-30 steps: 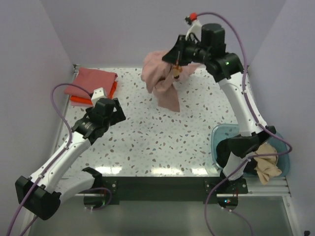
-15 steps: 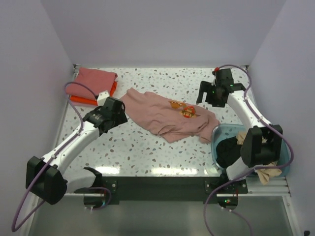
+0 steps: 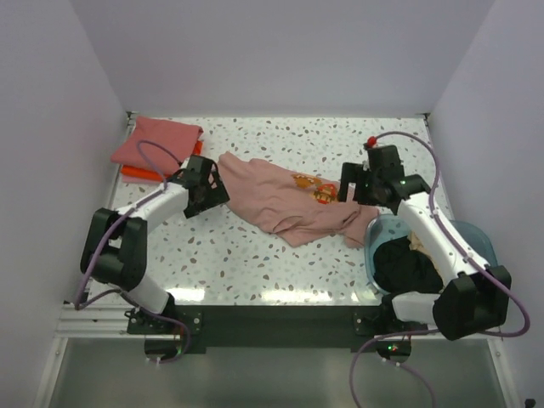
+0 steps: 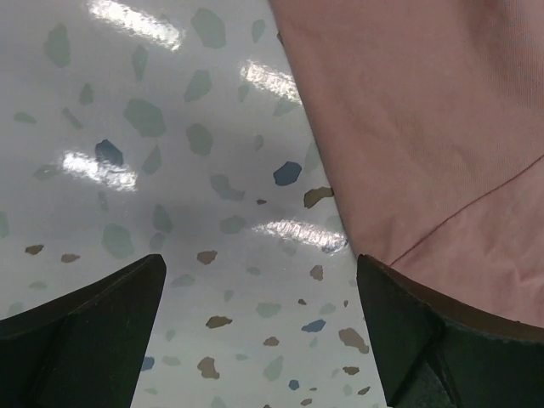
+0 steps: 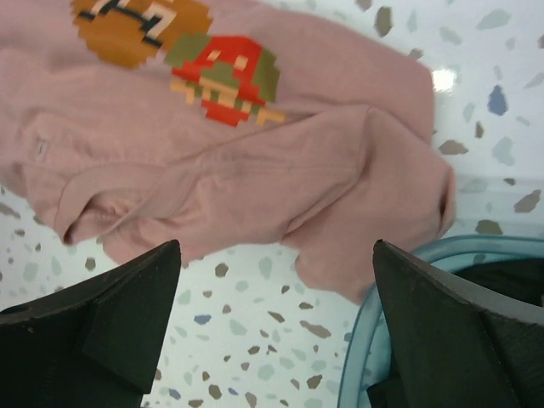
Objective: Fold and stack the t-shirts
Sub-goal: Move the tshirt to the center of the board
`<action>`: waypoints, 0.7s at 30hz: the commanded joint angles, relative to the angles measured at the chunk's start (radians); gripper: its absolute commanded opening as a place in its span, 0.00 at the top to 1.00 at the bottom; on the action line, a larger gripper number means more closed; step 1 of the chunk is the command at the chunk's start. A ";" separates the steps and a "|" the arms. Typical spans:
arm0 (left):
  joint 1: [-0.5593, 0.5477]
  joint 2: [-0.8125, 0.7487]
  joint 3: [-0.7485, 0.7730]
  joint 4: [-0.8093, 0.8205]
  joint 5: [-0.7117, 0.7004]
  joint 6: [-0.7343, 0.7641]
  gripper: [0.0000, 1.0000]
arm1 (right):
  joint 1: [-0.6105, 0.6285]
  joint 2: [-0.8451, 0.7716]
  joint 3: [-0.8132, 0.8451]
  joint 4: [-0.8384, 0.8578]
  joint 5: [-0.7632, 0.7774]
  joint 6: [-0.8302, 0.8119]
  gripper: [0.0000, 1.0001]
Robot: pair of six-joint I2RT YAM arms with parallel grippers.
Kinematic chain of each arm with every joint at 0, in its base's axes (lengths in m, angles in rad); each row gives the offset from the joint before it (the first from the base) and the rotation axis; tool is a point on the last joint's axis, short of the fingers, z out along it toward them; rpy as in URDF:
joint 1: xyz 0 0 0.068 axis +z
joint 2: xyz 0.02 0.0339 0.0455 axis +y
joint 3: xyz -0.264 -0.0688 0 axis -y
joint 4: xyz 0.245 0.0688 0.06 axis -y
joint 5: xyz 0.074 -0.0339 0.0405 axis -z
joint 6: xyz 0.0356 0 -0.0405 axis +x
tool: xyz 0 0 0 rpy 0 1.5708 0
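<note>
Far-left: coral red tee (image 3: pixel 161 138), folded flat, atop orange tee (image 3: pixel 134 175). L jaws spread at crumpled soft dusty-pink tee (image 3: pixel 272 202) w/ pixel print, mid glossy speckled counter (image 3: pixel 255 255). R jaws spread over its right end. Black tee (image 3: pixel 408 268) bunched in translucent tub (image 3: pixel 369 251).

The crumpled dusty pink cotton t-shirt with a cartoon print (image 3: pixel 285 202) lies across the middle of the speckled white table (image 3: pixel 255 255), its length running left to right. Behind it and to its left, in the far left corner, the folded coral red cloth t-shirt (image 3: pixel 157 140) lies on the folded orange cloth t-shirt (image 3: pixel 136 174). Just in front of the pink shirt's right end stands the translucent blue plastic tub (image 3: pixel 476 242), and the shirt's corner reaches its rim. The black cloth t-shirt (image 3: pixel 406 268) lies in the tub, with the tan cloth t-shirt (image 3: pixel 418 244) behind it. The black two-finger left gripper (image 3: pixel 212 183) sits at the pink shirt's left edge. The black two-finger right gripper (image 3: pixel 349 190) sits over its right end.
</note>
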 commanded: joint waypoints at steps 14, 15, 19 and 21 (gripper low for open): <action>-0.039 0.398 0.204 0.149 0.083 -0.055 0.48 | 0.202 -0.127 -0.156 0.002 -0.012 0.086 0.02; -0.039 0.416 0.210 0.150 0.085 -0.054 0.57 | 0.205 -0.127 -0.157 -0.014 0.019 0.089 0.01; -0.037 0.435 0.261 0.126 0.053 -0.026 1.00 | 0.213 -0.136 -0.174 -0.018 0.041 0.100 0.01; -0.037 0.397 0.265 0.103 -0.020 -0.010 1.00 | 0.223 -0.133 -0.176 -0.012 0.018 0.100 0.01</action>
